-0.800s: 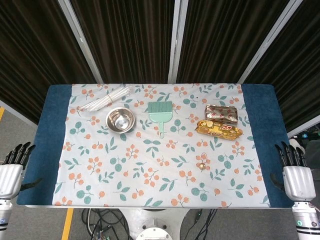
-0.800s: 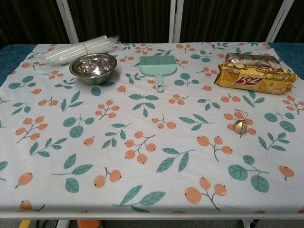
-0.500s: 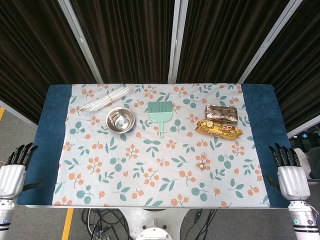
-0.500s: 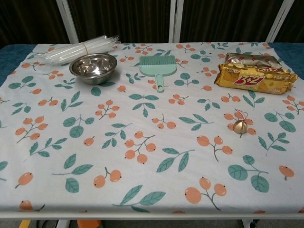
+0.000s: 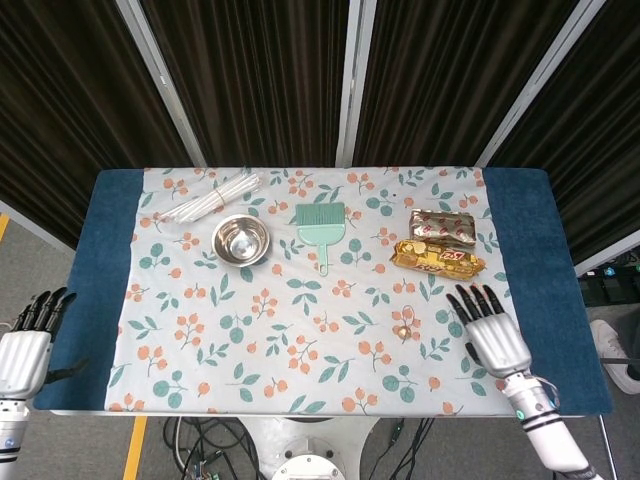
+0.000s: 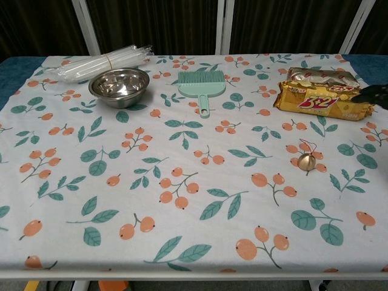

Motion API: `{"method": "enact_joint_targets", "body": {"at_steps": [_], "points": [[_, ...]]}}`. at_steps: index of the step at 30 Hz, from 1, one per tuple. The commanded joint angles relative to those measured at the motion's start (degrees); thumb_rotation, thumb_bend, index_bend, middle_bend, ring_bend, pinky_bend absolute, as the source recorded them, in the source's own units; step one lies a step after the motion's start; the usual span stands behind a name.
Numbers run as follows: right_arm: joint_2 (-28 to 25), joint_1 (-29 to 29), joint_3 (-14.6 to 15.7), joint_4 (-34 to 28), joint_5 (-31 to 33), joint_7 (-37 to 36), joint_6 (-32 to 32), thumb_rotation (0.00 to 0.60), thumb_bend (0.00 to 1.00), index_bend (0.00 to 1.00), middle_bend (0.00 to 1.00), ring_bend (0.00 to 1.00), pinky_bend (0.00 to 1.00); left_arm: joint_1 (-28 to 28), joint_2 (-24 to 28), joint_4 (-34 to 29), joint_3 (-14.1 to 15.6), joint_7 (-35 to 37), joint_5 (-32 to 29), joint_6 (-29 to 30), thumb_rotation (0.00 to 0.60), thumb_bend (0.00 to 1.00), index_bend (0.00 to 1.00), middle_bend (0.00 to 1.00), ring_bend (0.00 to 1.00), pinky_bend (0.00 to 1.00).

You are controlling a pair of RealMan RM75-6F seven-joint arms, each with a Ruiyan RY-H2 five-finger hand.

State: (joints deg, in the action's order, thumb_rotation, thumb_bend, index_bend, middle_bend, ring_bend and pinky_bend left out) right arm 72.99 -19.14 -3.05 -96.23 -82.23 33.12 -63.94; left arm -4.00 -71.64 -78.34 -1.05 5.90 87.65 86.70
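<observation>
Near gold biscuit pack (image 5: 437, 258): right hand (image 5: 493, 334), fingers (image 5: 470, 301) spread, holding nothing.

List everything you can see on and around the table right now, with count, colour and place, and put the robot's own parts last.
Tablecloth: one, white with orange berries and green leaves, over the table top.
Table: one, blue top showing at both ends.
Straws: one bundle, clear white, far left corner of the cloth.
Bowl: one, shiny steel, just in front of the straws.
Brush: one, mint green, far middle, handle toward the robot.
Snack packs: two, golden yellow in front, brown and gold behind, far right.
Bell: one, small, gold, with a thin loop, near right of centre.
Curtains: dark, behind the table.
Left hand: black fingers, off the table's near left corner, holding nothing.
Right hand: fingers spread, over the cloth right of the bell, in front of the snack packs, holding nothing.
</observation>
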Motion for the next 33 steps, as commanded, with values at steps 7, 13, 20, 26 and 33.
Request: {"method": "enact_joint_targets", "body": {"at_steps": [7, 13, 20, 26, 33], "points": [[8.5, -8.4, -3.01, -0.23, 7.98, 9.07, 7.86, 0.6, 0.28, 0.0, 0.0, 0.0, 0.0, 0.45, 0.4, 1.37, 0.15, 2.29, 0.21, 0.6, 0.6, 0.04, 0.09, 0.04, 0.0, 0.15], [9.77, -10.03, -2.87, 0.6, 10.36, 10.9, 8.02, 0.6, 0.31, 0.03, 0.0, 0.0, 0.0, 0.45, 0.4, 1.93, 0.18, 3.08, 0.16, 0.38, 0.6, 0.04, 0.09, 0.04, 0.0, 0.15], [9.66, -11.21, -2.24, 0.28, 11.65, 11.49, 7.65, 0.6, 0.32, 0.19, 0.0, 0.0, 0.0, 0.25, 0.15, 2.37, 0.27, 3.55, 0.17, -0.18, 0.6, 0.04, 0.09, 0.04, 0.0, 0.15], [9.86, -12.06, -1.51, 0.38, 12.13, 11.42, 7.41, 0.6, 0.34, 0.29, 0.0, 0.0, 0.0, 0.26, 0.26, 2.48, 0.24, 3.81, 0.12, -0.21, 0.6, 0.04, 0.09, 0.04, 0.0, 0.15], [9.89, -12.44, -0.53, 0.42, 12.1, 11.09, 6.51, 0.6, 0.35, 0.36, 0.0, 0.0, 0.0, 0.33, 0.26, 2.71, 0.37, 4.22, 0.07, -0.39, 0.6, 0.04, 0.09, 0.04, 0.0, 0.15]]}}
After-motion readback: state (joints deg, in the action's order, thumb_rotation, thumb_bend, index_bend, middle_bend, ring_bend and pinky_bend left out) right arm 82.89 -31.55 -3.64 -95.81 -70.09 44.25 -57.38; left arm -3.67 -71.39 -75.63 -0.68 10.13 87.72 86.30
